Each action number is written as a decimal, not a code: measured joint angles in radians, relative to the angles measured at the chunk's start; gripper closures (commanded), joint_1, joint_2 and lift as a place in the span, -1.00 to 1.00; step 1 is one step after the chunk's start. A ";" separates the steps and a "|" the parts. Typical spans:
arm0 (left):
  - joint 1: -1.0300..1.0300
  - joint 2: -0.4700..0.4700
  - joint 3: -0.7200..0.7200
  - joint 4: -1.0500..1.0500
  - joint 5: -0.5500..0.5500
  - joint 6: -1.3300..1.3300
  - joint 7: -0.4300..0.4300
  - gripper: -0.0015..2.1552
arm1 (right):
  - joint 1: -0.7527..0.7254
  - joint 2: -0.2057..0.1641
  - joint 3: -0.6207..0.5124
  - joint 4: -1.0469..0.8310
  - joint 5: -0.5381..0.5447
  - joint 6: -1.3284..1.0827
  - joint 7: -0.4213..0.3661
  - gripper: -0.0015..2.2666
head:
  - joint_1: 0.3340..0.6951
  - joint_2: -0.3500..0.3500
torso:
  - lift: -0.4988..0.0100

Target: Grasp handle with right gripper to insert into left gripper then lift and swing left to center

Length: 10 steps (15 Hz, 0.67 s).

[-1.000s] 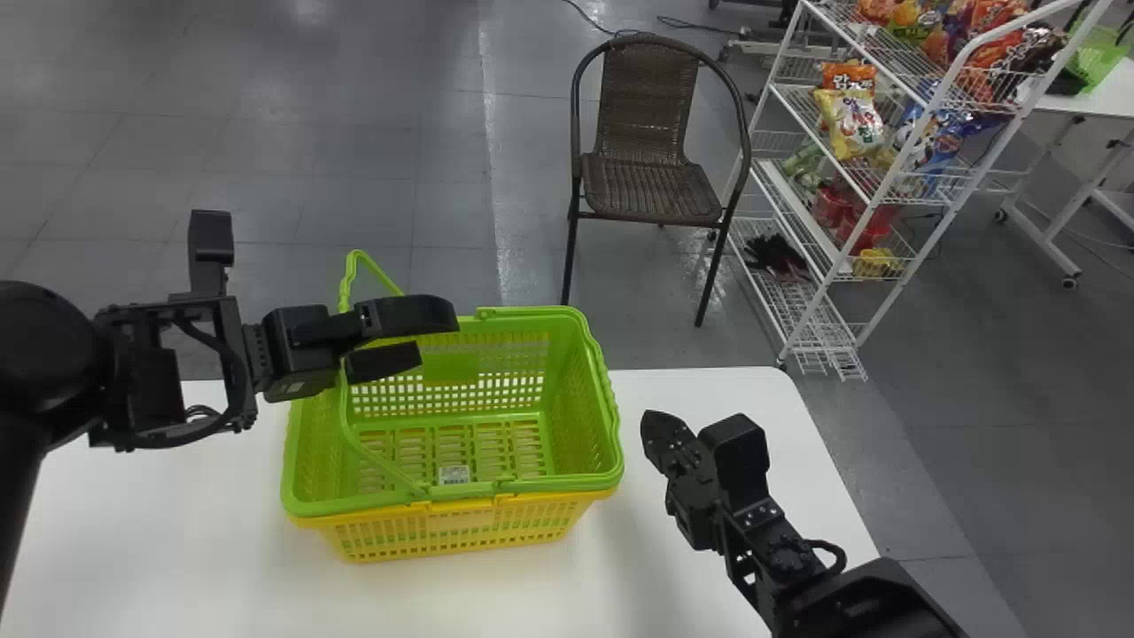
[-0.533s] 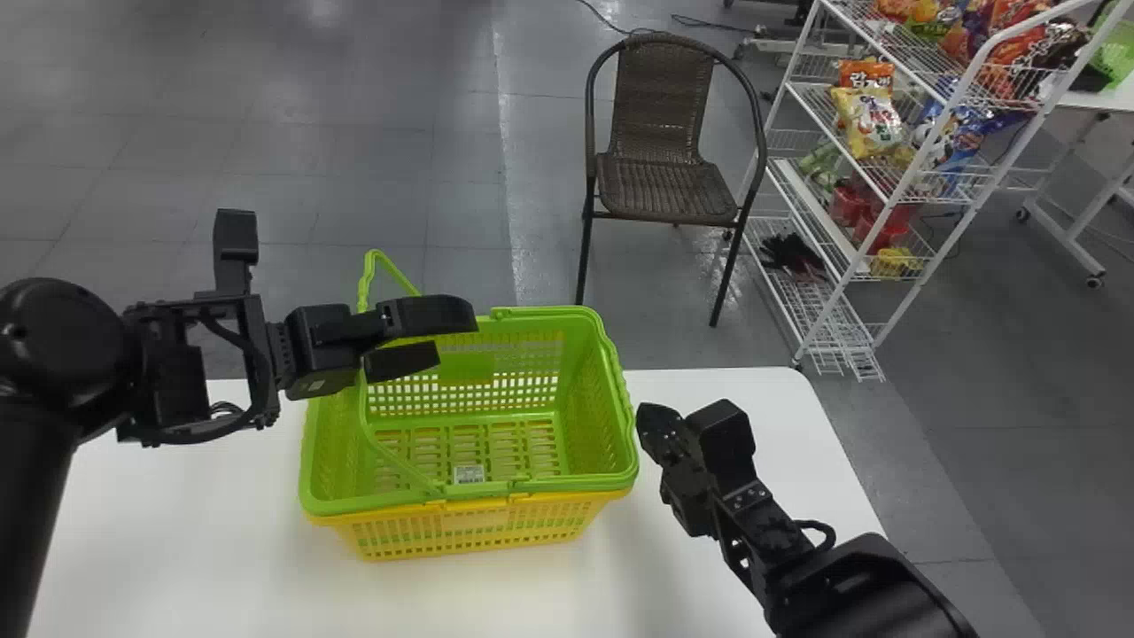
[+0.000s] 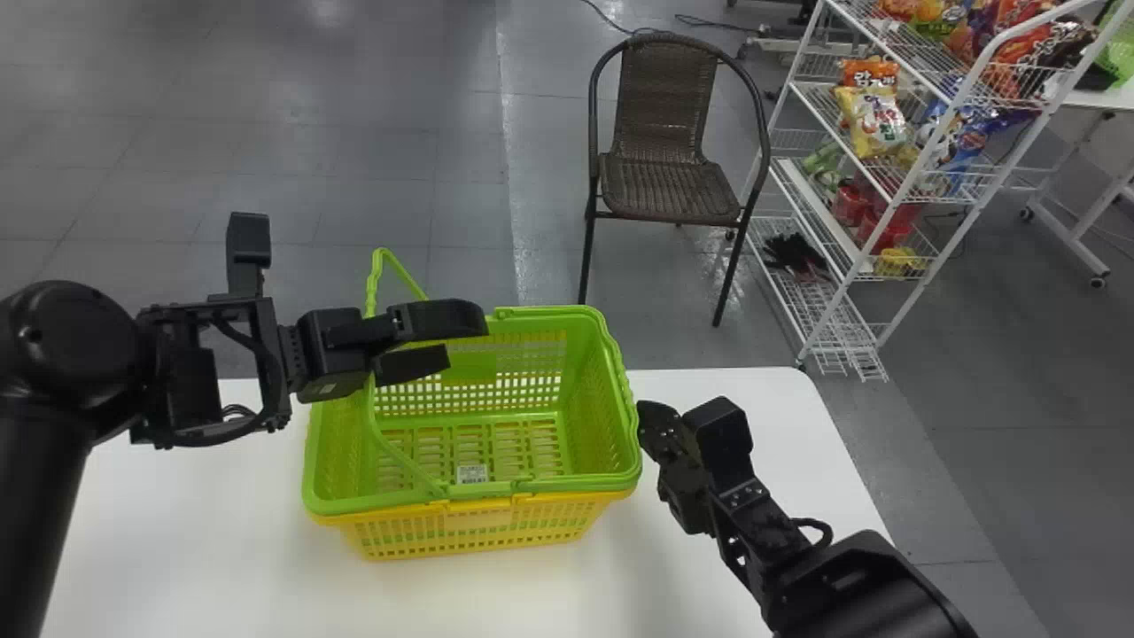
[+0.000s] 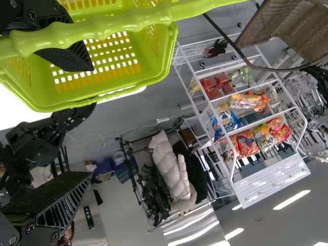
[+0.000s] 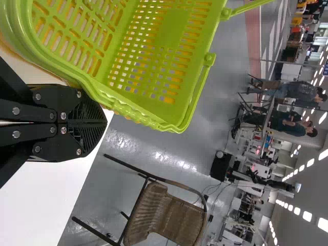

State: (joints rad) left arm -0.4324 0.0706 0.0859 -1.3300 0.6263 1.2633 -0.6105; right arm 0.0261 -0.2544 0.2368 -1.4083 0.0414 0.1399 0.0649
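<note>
Left gripper [image 3: 465,338] gapes, right gripper [image 5: 105,123] is closed, empty; the raised handle [image 4: 102,26] looks unheld, so insertion, lifting and swinging remain.

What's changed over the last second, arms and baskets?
Right gripper moved left, up to the right side of the green basket. Left gripper edged slightly right, still open. Head view also swung slightly left. Nothing newly grasped or let go. Green basket and yellow basket stayed put on the table.
</note>
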 measured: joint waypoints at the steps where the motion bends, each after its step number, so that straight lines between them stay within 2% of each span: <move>1: 0.002 0.000 0.000 0.000 0.001 0.000 -0.001 -0.92 | 0.000 0.000 -0.001 -0.002 -0.008 -0.001 -0.001 0.80 | 1.00 -0.45 | 0.96; 10: 0.008 0.000 0.002 -0.002 0.008 0.005 -0.003 -0.92 | 0.045 -0.002 -0.024 -0.119 -0.079 0.018 0.000 0.80 | 1.00 -0.44 | 0.96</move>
State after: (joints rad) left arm -0.4243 0.0705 0.0874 -1.3315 0.6341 1.2682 -0.6135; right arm 0.0713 -0.2561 0.2125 -1.5276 -0.0379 0.1579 0.0644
